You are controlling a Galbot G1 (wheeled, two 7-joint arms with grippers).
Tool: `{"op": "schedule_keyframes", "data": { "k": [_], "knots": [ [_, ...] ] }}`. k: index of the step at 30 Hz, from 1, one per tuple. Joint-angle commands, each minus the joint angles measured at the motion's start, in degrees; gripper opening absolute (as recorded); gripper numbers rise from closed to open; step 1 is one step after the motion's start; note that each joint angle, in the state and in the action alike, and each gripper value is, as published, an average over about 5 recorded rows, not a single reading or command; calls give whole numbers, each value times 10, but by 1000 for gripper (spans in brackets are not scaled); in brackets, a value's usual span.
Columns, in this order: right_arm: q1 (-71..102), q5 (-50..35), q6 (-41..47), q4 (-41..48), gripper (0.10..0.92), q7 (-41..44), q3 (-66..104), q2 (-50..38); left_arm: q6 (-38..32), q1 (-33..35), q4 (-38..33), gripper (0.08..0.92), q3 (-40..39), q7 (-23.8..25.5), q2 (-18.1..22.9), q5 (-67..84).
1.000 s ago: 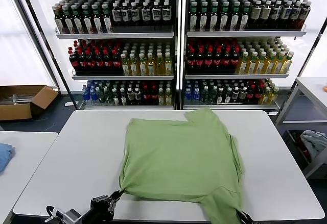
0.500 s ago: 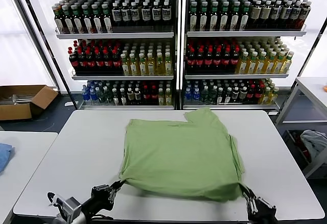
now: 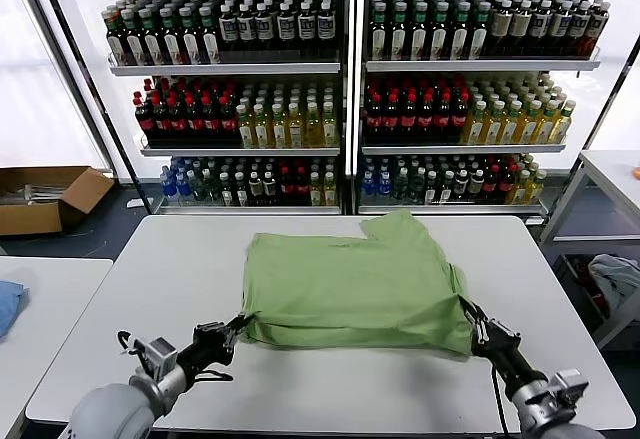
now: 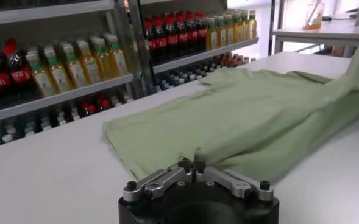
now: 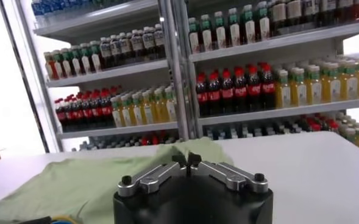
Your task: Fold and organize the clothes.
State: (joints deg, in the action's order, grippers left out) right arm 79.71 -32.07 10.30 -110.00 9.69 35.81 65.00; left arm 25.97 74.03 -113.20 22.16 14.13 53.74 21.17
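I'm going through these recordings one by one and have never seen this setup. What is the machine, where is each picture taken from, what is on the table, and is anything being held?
This is a robot with two arms, each ending in a small two-fingered gripper. The wide picture comes from a camera on its head, looking down at a white table in front of shelves of bottled drinks. The other two pictures come from cameras on its wrists, looking out over each gripper's fingers.

On the table lies one light green shirt. The left gripper is shut on the shirt's near left corner, and the right gripper is shut on the near right corner. The near edge looks doubled over, as in a fold under way.

A cardboard box sits on the floor to the left.
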Motion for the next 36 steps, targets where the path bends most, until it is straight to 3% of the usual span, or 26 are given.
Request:
{"op": "schedule_keyframes", "data": {
  "k": [1,6,18,27,31,36],
  "knots": [
    [-133,42,10,126,118,1,-83,-7,-2,-151,162,85,-76,-2,22,-9],
    [-116,60,14,107,229,-2,-82,-5,-4,-127,158,139,-51,-5,27,-17],
    [61,64,37,-51,567,-52,10,-9,2,24,27,484,40,-32,22,-16],
    [111,91,55,-46,798,-68,7,11,9,32,43,744,26,-50,55,-16],
    [101,82,65,-22,794,-75,-2,15,14,24,54,811,18,-55,65,-14],
    [90,65,78,-2,661,-77,-15,15,18,18,62,822,11,-56,69,-13]
  ]
}}
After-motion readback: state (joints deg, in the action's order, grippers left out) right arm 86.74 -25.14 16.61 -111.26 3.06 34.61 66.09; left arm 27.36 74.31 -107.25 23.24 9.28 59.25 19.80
